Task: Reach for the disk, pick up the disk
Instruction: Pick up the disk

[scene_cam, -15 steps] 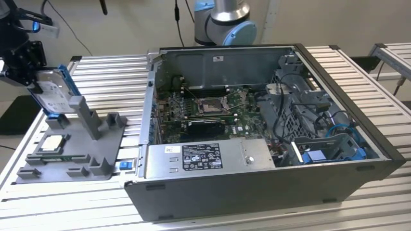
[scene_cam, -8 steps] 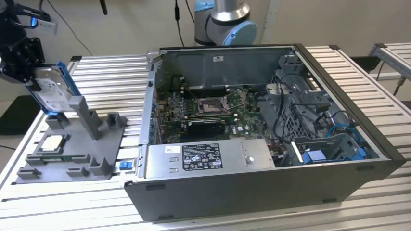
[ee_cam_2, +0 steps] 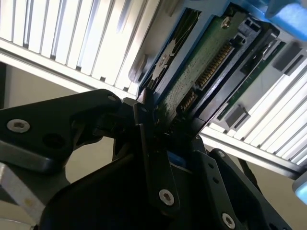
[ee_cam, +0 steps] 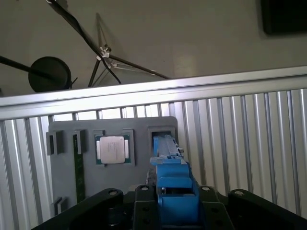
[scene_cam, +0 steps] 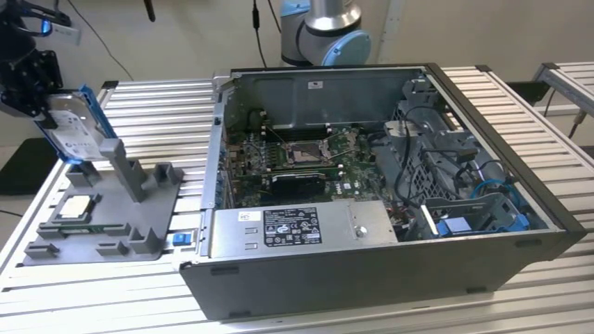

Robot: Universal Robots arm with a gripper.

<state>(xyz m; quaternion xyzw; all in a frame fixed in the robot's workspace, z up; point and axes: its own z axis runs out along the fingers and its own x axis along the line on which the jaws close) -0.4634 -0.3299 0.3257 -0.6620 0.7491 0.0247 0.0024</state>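
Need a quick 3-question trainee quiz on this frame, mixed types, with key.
1. True or false: the pincer is shut on the disk.
2. The disk is: A) lying flat, B) on edge at the grey holder, C) label side down.
3. Name the colour of the disk's side frame.
Key: 1 true; 2 B; 3 blue.

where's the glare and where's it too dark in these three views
Exterior view: light glares off the table slats, while the open computer case is dimmer inside. Second wrist view: the slats behind the disk blow out to white, and the black gripper clamped on it is nearly silhouetted. First wrist view: flat, even light, a mild sheen on the slats.
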